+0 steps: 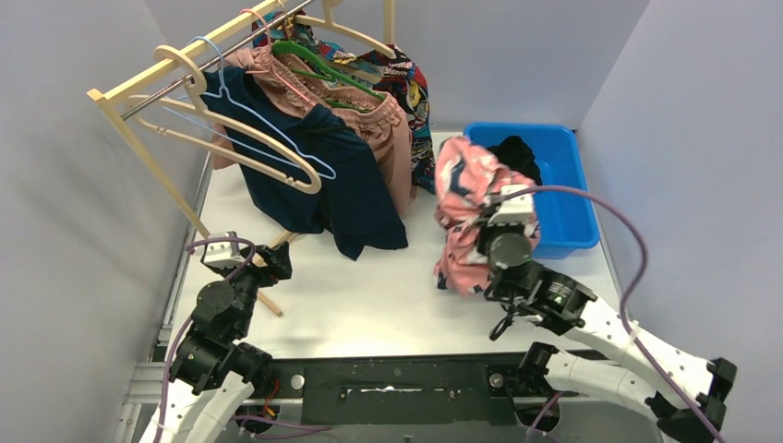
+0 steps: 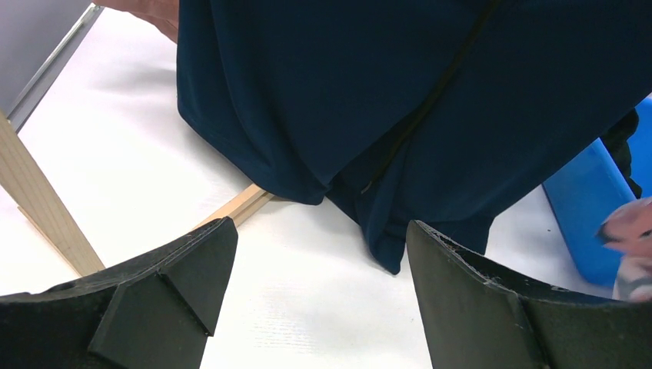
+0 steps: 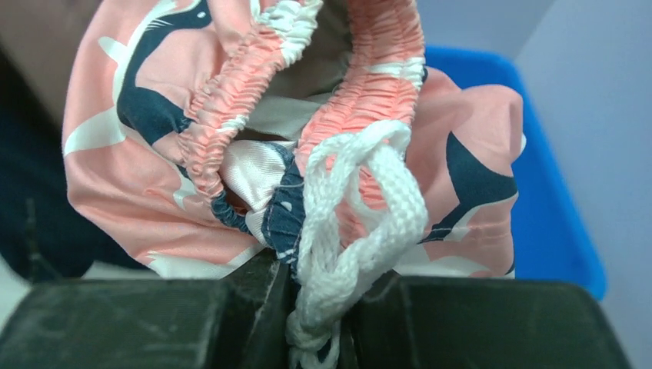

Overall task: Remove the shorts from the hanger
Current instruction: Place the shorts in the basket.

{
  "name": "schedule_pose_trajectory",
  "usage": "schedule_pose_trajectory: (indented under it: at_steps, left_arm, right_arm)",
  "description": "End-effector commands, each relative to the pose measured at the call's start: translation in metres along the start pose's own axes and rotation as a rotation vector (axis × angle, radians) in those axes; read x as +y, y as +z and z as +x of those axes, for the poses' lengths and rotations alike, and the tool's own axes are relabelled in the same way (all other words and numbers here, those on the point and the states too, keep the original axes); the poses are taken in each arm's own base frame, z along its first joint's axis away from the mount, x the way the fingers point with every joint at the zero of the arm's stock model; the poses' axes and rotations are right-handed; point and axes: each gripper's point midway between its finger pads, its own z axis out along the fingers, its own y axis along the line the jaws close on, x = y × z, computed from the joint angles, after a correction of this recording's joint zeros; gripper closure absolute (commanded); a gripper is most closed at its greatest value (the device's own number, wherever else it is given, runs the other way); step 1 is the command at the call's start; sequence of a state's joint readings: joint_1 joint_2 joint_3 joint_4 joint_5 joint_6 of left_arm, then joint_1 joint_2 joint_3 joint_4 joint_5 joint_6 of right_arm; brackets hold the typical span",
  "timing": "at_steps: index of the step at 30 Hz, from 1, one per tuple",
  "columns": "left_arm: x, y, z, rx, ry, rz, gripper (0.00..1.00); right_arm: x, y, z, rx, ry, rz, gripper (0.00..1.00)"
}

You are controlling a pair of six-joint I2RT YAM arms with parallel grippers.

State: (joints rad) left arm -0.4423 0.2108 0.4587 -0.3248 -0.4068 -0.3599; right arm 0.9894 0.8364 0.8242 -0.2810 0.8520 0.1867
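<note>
My right gripper [image 1: 506, 214] is shut on the pink shorts with navy print [image 1: 466, 198] and holds them by the waistband and white drawstring [image 3: 361, 223], above the table beside the blue bin [image 1: 568, 208]. Black shorts [image 1: 517, 152] lie in the bin. Plain navy shorts [image 1: 323, 175] hang from a hanger [image 1: 254, 138] on the wooden rack [image 1: 138, 88]. Dusty pink shorts [image 1: 383, 125] and comic-print shorts [image 1: 411, 92] hang behind them. My left gripper [image 1: 263, 258] is open and empty, well above the table, facing the navy shorts' hem [image 2: 400, 154].
The rack's wooden leg [image 2: 46, 207] and floor bar [image 2: 238, 204] lie near my left gripper. Green and wooden empty hangers [image 1: 323, 60] sit on the rail. Grey walls close in both sides.
</note>
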Motion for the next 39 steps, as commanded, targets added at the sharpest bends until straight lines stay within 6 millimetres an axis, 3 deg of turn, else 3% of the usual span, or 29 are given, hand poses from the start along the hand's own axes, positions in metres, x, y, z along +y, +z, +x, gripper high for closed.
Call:
schedule_pose_trajectory:
  at_steps: [1, 5, 10, 16, 21, 24, 26, 30, 33, 35, 37, 39]
  left_arm:
    - [-0.007, 0.002, -0.013, -0.039, -0.02, 0.026, 0.19]
    - [-0.008, 0.003, -0.011, -0.029, -0.015, 0.029, 0.19]
    - [-0.009, 0.003, -0.011, -0.026, -0.013, 0.032, 0.19]
    - [-0.008, 0.002, -0.011, -0.033, -0.016, 0.029, 0.19]
    - [-0.008, 0.002, -0.011, -0.032, -0.016, 0.032, 0.19]
    - [-0.008, 0.002, -0.011, -0.032, -0.016, 0.031, 0.19]
    - [-0.008, 0.002, -0.011, -0.031, -0.015, 0.032, 0.19]
    - [-0.009, 0.002, -0.011, -0.033, -0.018, 0.037, 0.19]
    - [-0.009, 0.002, -0.011, -0.031, -0.017, 0.038, 0.19]
    - [-0.009, 0.002, -0.011, -0.031, -0.017, 0.038, 0.19]
    - [-0.009, 0.002, -0.01, -0.03, -0.017, 0.039, 0.19]
    - [-0.009, 0.001, -0.011, -0.032, -0.018, 0.039, 0.19]
  right_arm:
    - [-0.045, 0.002, -0.08, -0.161, 0.032, 0.088, 1.0]
    - [-0.067, 0.024, -0.1, -0.137, -0.063, 0.164, 1.0]
    - [-0.102, 0.071, -0.113, -0.057, -0.053, 0.223, 1.0]
    - [-0.145, 0.112, -0.159, -0.071, -0.014, 0.286, 1.0]
    - [-0.181, 0.149, -0.159, -0.03, 0.007, 0.329, 1.0]
    - [-0.19, 0.176, -0.13, 0.027, 0.052, 0.301, 0.98]
    - [-0.186, 0.198, -0.098, 0.089, 0.084, 0.245, 0.93]
    - [-0.15, 0.244, -0.002, 0.309, 0.101, 0.037, 0.92]
    - [-0.124, 0.265, 0.073, 0.517, 0.128, -0.081, 0.96]
    - [-0.129, 0.275, 0.118, 0.637, 0.155, -0.03, 0.97]
    - [-0.138, 0.278, 0.162, 0.736, 0.168, 0.039, 0.88]
    - [-0.147, 0.276, 0.178, 0.761, 0.217, 0.071, 0.84]
